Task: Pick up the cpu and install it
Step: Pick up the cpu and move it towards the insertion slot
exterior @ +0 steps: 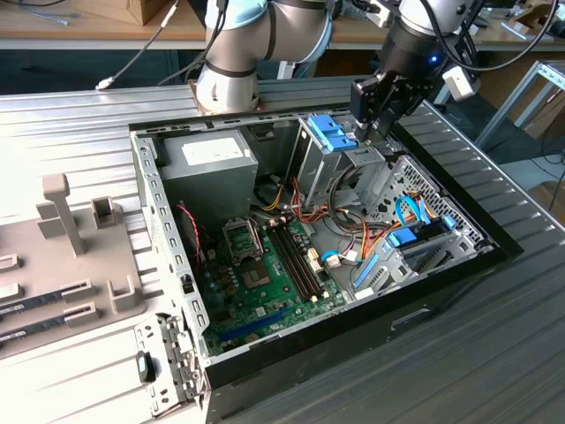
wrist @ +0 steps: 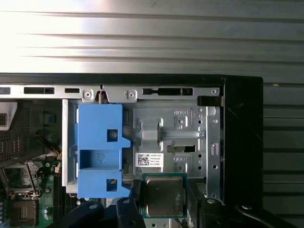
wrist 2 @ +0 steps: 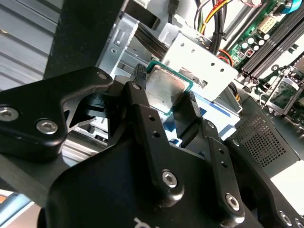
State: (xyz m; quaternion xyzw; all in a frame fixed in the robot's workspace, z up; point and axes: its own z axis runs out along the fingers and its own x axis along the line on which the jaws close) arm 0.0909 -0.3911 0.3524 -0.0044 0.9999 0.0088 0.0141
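Note:
The cpu (wrist 2: 164, 89) (wrist: 164, 195), a flat square chip with a silvery top and a thin green rim, sits clamped between my black fingers in both wrist views. My gripper (exterior: 375, 117) (wrist 2: 165, 97) (wrist: 164, 197) is shut on it and hangs above the back right corner of the open computer case, over the metal drive cage (exterior: 371, 168). The empty processor socket (exterior: 242, 239) (wrist 2: 285, 92) lies on the green motherboard (exterior: 274, 291), well toward the exterior view's left of the gripper.
A blue plastic drive bracket (wrist: 99, 152) (exterior: 331, 132) sits beside the cage. The power supply (exterior: 212, 172) fills the case's back left. Memory slots (exterior: 296, 261) and bundled cables (exterior: 353, 238) cross the case. A grey fixture tray (exterior: 62, 256) lies on the table at the exterior view's left.

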